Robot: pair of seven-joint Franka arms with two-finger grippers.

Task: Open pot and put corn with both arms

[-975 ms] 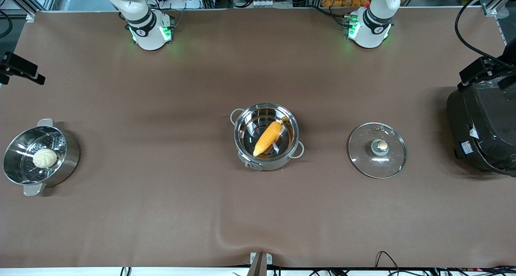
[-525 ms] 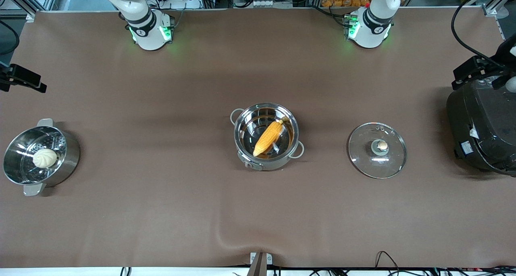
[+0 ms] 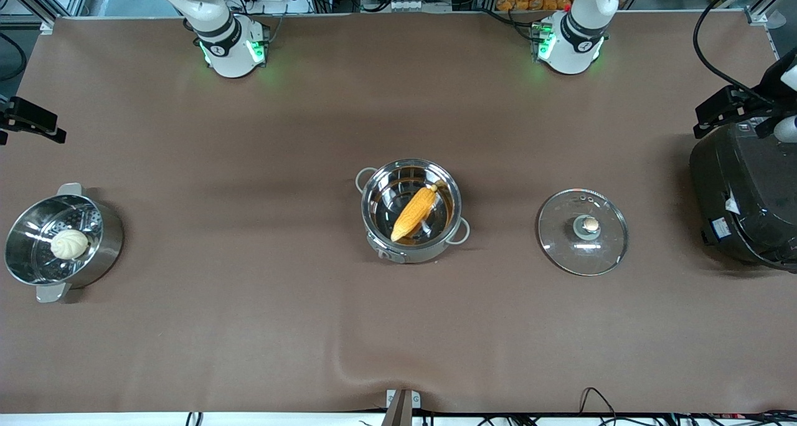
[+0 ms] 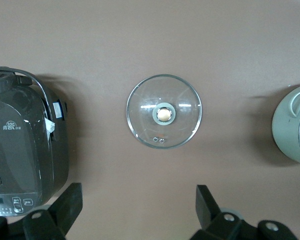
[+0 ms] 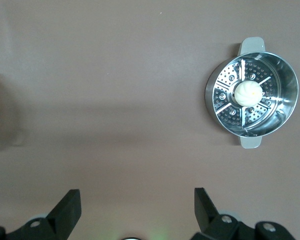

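Observation:
The shallow steel pot (image 3: 408, 253) stands uncovered at the table's middle. The yellow-orange corn (image 3: 414, 212) lies slanted inside it. The glass lid (image 3: 583, 231) with its copper knob lies flat on the table beside the pot, toward the left arm's end. My left gripper (image 3: 725, 108) is open and empty, high over the table by the rice cooker. Its wrist view (image 4: 139, 192) looks down on the lid (image 4: 164, 111) and the pot's edge (image 4: 290, 125). My right gripper (image 3: 31, 118) is open and empty (image 5: 137, 197), high over the right arm's end.
A big black rice cooker (image 3: 747, 195) stands at the left arm's end and also shows in the left wrist view (image 4: 20, 145). A steel steamer pot (image 3: 112, 239) holding a white bun (image 3: 69, 243) stands at the right arm's end and shows in the right wrist view (image 5: 210, 102).
Both raised grippers have drifted slightly at the front view's edges. The pot, corn and lid have not moved.

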